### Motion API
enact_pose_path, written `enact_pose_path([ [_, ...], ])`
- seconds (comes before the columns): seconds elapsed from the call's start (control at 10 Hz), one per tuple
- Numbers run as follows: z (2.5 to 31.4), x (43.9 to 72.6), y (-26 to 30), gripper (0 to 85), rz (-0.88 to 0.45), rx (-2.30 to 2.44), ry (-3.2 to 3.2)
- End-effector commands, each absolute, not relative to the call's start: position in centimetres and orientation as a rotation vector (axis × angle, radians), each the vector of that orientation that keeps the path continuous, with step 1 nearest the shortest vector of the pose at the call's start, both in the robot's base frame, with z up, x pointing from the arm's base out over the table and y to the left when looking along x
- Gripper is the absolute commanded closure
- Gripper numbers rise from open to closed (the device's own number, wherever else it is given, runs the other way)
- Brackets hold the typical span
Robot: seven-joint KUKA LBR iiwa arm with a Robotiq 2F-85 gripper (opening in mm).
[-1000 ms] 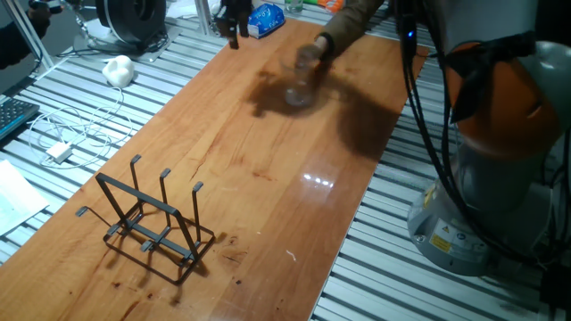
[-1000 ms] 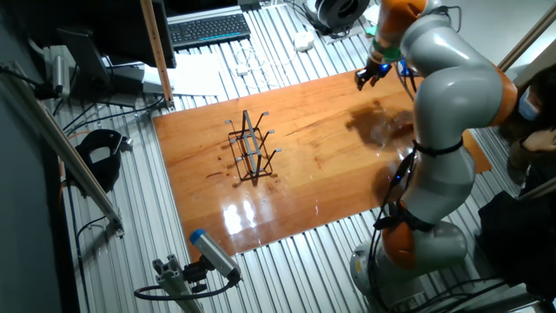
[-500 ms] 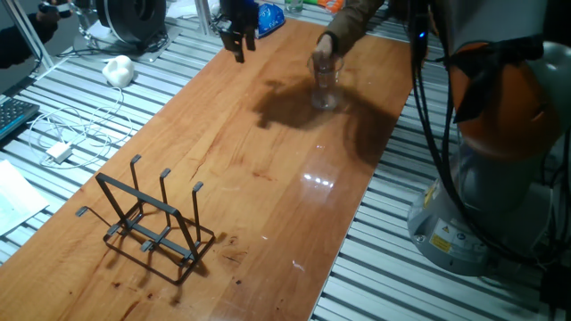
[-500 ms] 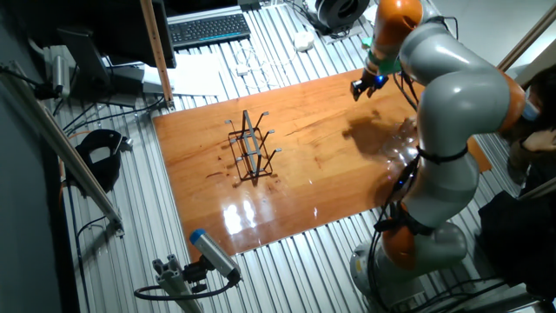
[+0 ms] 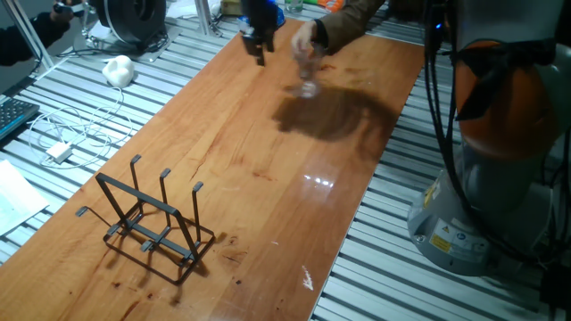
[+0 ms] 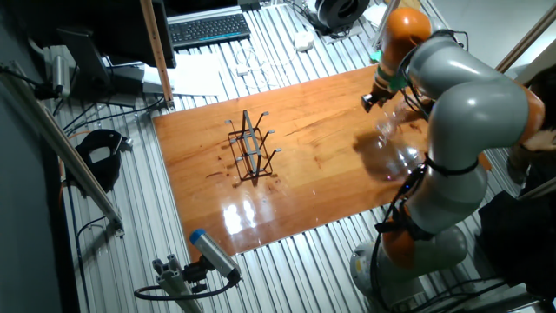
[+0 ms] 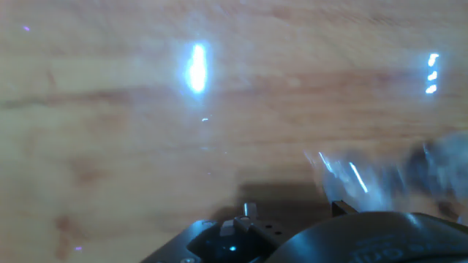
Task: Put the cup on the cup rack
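The cup (image 5: 306,69) is a clear glass, blurred, on the wooden table (image 5: 223,152) at the far end, with a person's hand (image 5: 308,37) on its top. It also shows in the other fixed view (image 6: 385,130) and as a blurred streak in the hand view (image 7: 373,179). My gripper (image 5: 259,45) hangs just left of the cup, above the table, open and empty; the other fixed view shows it too (image 6: 369,99). The black wire cup rack (image 5: 147,218) with three upright prongs stands at the near left (image 6: 250,148).
A brown-sleeved arm (image 5: 352,16) reaches in from the far edge. A blue packet (image 5: 272,12) lies at the far end. White cables (image 5: 62,134) and a keyboard (image 6: 208,29) lie beside the table. My arm's base (image 5: 486,178) stands right of the table.
My gripper has moved right, closer to the cup. The person's hand has shifted the cup a little towards the far edge.
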State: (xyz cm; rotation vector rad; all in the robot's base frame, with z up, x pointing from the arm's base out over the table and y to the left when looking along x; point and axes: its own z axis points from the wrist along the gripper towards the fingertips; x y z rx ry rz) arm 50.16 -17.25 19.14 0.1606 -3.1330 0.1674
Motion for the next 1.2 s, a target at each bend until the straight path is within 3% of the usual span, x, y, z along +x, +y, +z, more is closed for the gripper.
enact_pose_path([
  [0.0, 19.3, 47.4, -18.9, 34.0, 0.201, 0.194, -3.134],
  [0.5, 18.4, 49.2, -26.3, 34.0, 0.128, 0.336, -3.167],
  [1.1, 18.3, 54.8, -23.8, 34.0, 0.186, 0.306, -3.144],
])
